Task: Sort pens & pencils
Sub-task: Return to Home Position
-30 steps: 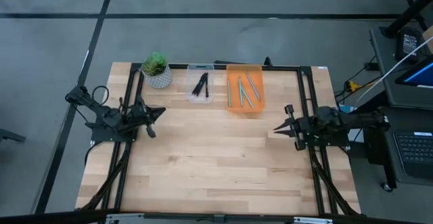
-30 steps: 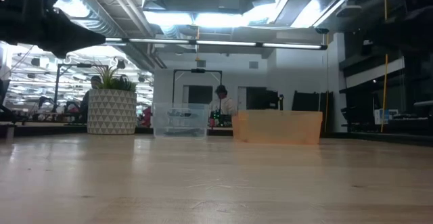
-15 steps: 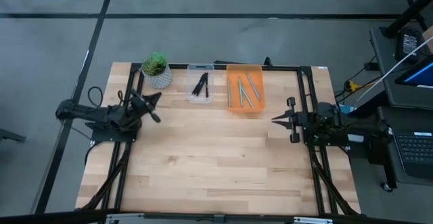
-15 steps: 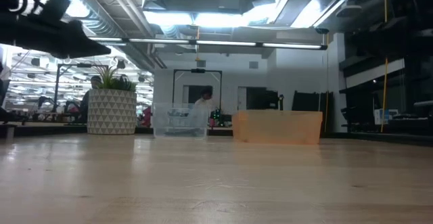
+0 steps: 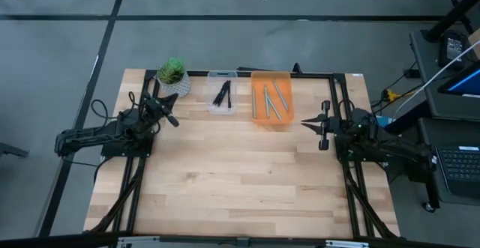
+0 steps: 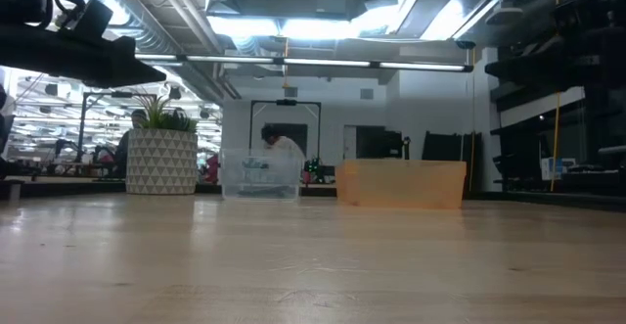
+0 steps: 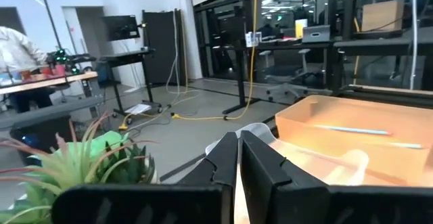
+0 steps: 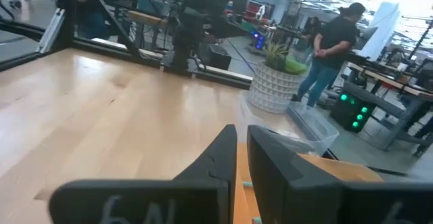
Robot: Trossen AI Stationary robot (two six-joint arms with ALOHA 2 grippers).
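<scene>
Several black pens (image 5: pixel 221 96) lie in a small clear tray (image 5: pixel 222 110) at the table's far edge. Several pale teal pencils (image 5: pixel 271 100) lie in the orange tray (image 5: pixel 259 119) right of it; two pencils show in the left wrist view. My left gripper (image 5: pixel 172 112) (image 7: pixel 238 137) is shut and hangs above the table near the potted plant, left of the clear tray. My right gripper (image 5: pixel 304 123) (image 8: pixel 241 130) is shut and hovers just right of the orange tray, pointing toward the table's left.
A potted plant (image 5: pixel 173 77) in a white patterned pot stands at the far left corner, close to my left gripper. A black frame (image 5: pixel 337 98) runs around the table. The wide near half of the wooden top (image 5: pixel 240 180) is bare. A person (image 6: pixel 284 153) moves in the room behind.
My left gripper has swung from the table's left side toward the far edge and the plant, its arm folding back to the left. My right gripper has drifted toward the far edge, alongside the orange tray. The person behind the table has walked left.
</scene>
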